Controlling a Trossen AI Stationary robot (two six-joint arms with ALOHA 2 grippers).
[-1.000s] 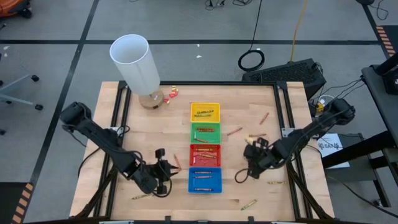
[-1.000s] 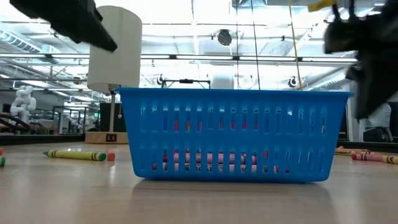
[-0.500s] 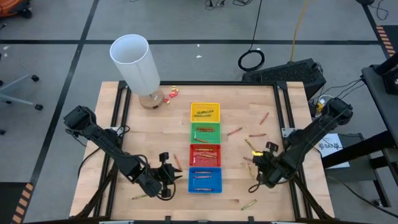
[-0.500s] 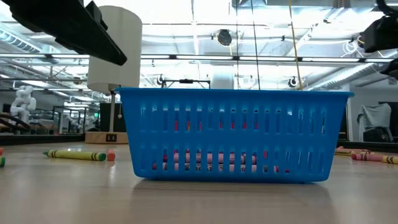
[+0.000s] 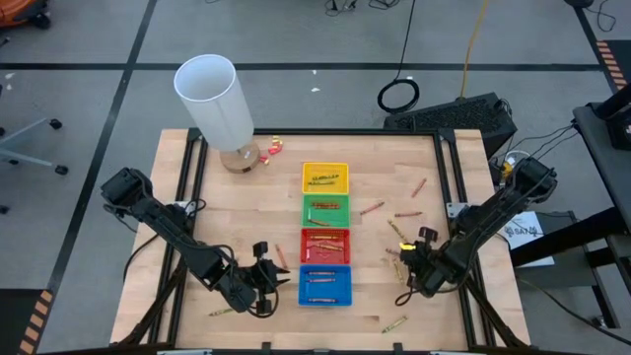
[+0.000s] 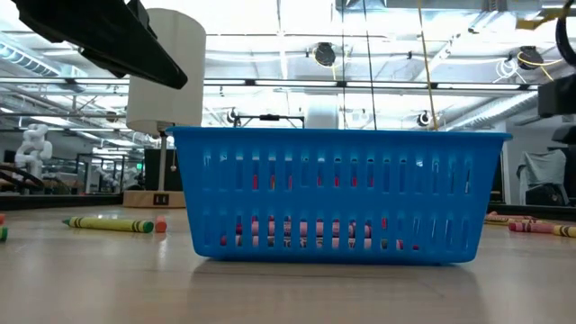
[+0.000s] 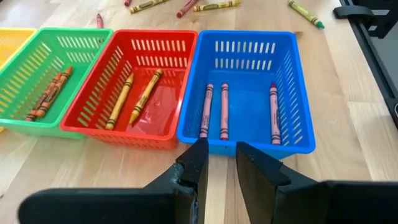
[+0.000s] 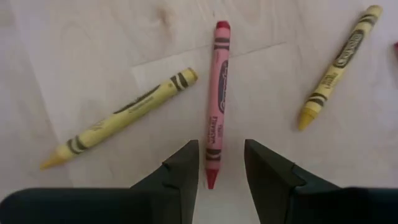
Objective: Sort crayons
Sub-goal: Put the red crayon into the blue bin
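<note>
Right tool [image 8: 217, 163]: fingers are held apart, nothing clamped, poised over the desk [image 5: 246, 217] near its right front area; a pink-red crayon [image 8: 217, 102] is framed lengthwise in the gap, tip toward the tool. A yellow crayon [image 8: 118, 118] and a second yellow crayon [image 8: 339, 59] are laid on either side, each apart from the red one, bare wood between. Wrapper print is seen, not legible.

Left tool [image 7: 217, 165]: fingers are parted by a narrow gap, empty, set just before the near wall of the blue tray [image 7: 292, 81]. Three pinkish crayons [image 7: 222, 112] are lodged inside it. Adjoining are the red tray [image 7: 168, 43], with two yellow-orange crayons, and the green tray [image 7: 81, 43], with brownish ones.

Loose crayons [image 5: 372, 208] are scattered right of the tray row. White cylinder [image 5: 215, 99] is stood at the far left corner.
</note>
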